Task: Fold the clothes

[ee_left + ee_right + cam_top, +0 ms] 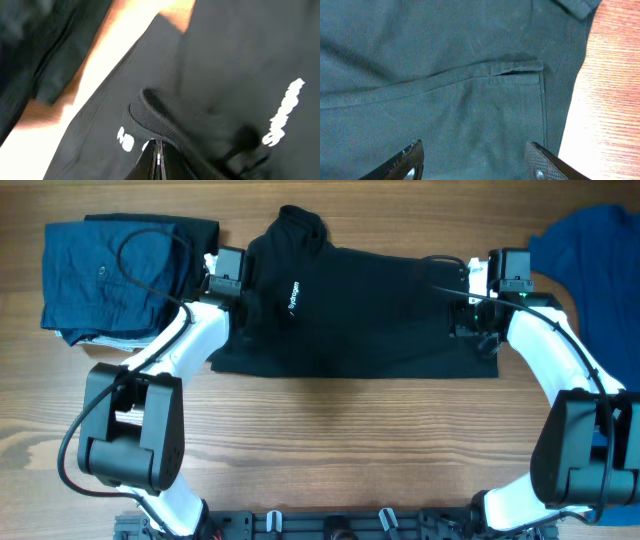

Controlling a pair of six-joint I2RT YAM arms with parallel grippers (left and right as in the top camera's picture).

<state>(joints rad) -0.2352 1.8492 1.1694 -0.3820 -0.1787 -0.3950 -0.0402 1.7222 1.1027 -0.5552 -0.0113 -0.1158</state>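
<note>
While a navy pile (110, 275) already sits folded at the far left of the tabletop (350, 440), the black shirt (370, 310) looks only partly done. Its sides seem turned in, giving a long dark band with a sleeve sticking out at the back, yet it has not been doubled end to end. A bright blue garment (590, 250) lies loose at the far right, untouched, so I judge the job roughly half finished.

The shirt lies flat in the middle of the tabletop, between the two arms. Its long axis runs left to right, with the collar (302, 225) pointing to the far left and the hem to the right. The white logo (293, 297) faces up.

The left hand (159, 152) is pinched narrow at the shirt's left end, a ridge of cloth bunched at its tips — it looks to be holding the fabric. The right hand (477, 162) hangs wide apart over the hem, gripping nothing.
</note>
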